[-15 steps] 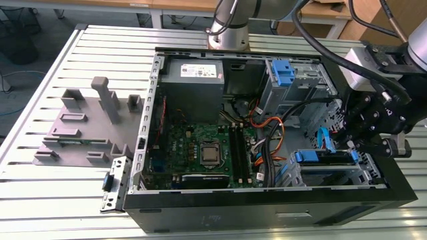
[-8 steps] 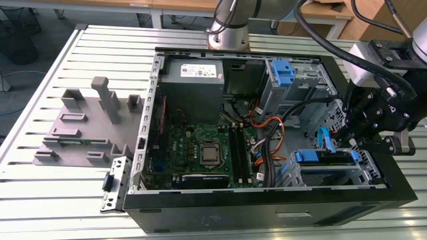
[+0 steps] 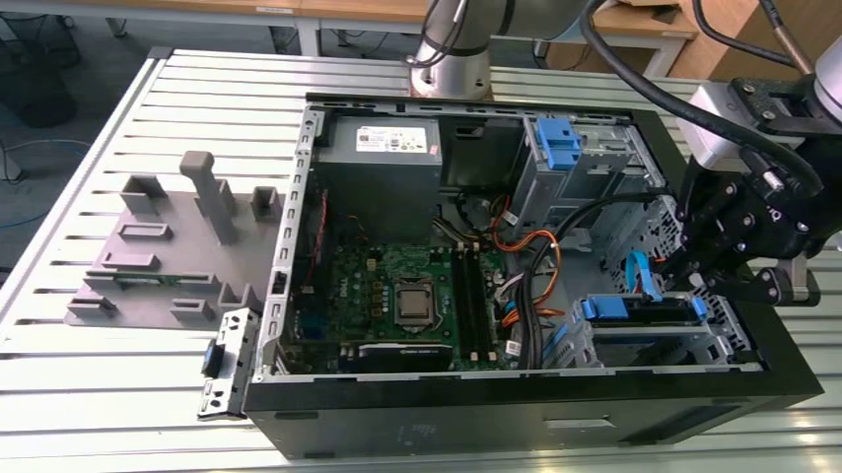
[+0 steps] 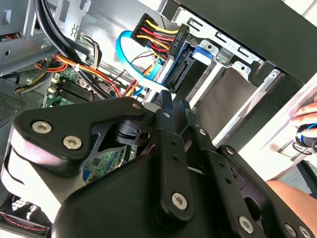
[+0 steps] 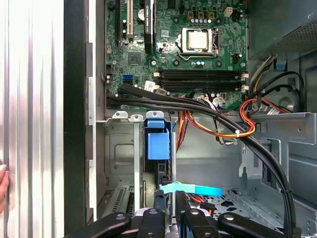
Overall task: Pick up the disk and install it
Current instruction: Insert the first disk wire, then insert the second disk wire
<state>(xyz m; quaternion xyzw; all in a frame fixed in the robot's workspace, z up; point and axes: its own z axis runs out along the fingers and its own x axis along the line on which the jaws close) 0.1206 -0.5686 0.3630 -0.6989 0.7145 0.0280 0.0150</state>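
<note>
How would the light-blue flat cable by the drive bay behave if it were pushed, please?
Probably floppy: the light-blue flat cable bends in a loose loop. Likely light, being a thin ribbon. It would likely flex, not resist.

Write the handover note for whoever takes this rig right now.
Pincer: low inside the open computer case, directly over the drive cage on the exterior view's right. Its grip cannot be judged.
Disk: lying in the top of that cage, blue rails at both ends, just under the pincer.
Done: the disk is in the cage.
Left: whether it is fully seated cannot be seen.
Note: a person's hand is at the table edge beside the case.
</note>
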